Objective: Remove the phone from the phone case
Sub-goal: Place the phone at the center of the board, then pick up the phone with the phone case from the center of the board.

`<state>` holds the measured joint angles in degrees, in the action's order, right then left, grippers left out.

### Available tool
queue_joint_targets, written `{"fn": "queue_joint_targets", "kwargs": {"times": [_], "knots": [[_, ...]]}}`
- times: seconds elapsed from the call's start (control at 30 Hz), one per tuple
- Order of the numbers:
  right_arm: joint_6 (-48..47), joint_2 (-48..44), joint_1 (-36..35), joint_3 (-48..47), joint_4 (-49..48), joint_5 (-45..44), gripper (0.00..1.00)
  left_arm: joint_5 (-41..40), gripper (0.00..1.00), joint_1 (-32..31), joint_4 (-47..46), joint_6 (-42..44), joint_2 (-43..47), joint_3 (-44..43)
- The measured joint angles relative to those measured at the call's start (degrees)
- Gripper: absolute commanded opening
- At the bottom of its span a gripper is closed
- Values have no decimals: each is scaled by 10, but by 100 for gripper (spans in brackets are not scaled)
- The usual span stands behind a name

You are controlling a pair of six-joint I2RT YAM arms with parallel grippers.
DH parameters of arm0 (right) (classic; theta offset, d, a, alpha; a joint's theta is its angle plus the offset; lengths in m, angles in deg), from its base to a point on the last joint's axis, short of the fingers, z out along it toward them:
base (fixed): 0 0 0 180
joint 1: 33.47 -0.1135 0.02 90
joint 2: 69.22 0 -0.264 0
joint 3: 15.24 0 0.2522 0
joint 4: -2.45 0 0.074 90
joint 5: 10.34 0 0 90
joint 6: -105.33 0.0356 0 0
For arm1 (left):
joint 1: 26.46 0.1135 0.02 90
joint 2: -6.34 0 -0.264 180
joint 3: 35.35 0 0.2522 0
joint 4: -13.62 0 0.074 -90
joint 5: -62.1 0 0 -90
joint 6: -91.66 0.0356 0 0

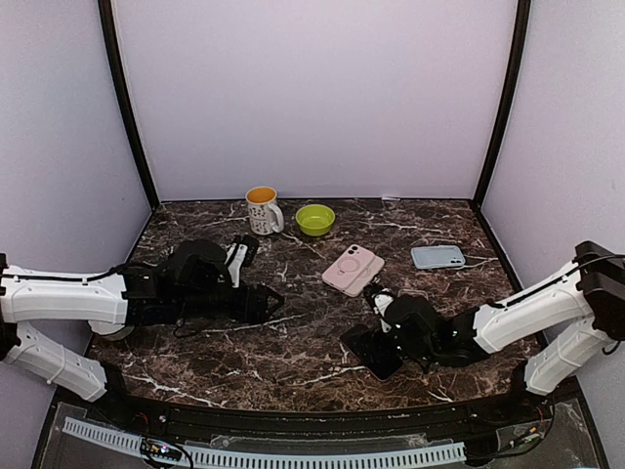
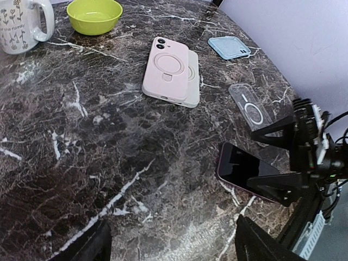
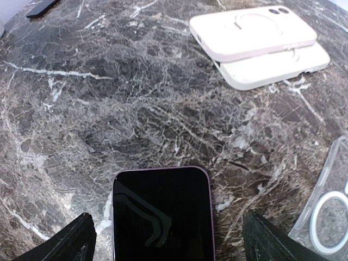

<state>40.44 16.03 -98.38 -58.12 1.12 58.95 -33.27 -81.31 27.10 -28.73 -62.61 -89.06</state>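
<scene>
The phone is lying flat on the bench at the near right, dark screen up. It is being flanked by the two fingers of the right pincer. That pincer is being held spread wide. Bare marble is showing between each finger and the phone's long edges, so nothing is being pinched.

The clear case, marked with a ring, is lying empty just on the far side of the phone and apart from it, with the marble showing through it. The phone is therefore being seen out of the case.

The left pincer is being held spread as well, over the bench left of centre. It is pointing towards the stacked cases, with nothing between its fingers. It is well apart from both the phone and the clear case.

Further back, near mid-bench, a pink case is lying stacked on a pale case, shifted so that the lower one is showing along one side. A blue case is lying at the far right. A mug and a green bowl are standing side by side by the far edge, the mug on the left.
</scene>
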Motion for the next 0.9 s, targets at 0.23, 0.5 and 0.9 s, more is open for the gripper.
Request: {"fn": "queue_joint_targets", "kwargs": {"times": [0.23, 0.5, 0.9], "knots": [[11, -113, 3, -9, 66, -66, 99, -33, 99, 0, 39, 120, -158, -149], [65, -201, 53, -59, 219, -123, 99, 8, 98, 21, 104, 197, -359, -368], [124, -307, 81, -41, 311, -116, 99, 103, 99, 83, 199, 226, -575, -573]]}}
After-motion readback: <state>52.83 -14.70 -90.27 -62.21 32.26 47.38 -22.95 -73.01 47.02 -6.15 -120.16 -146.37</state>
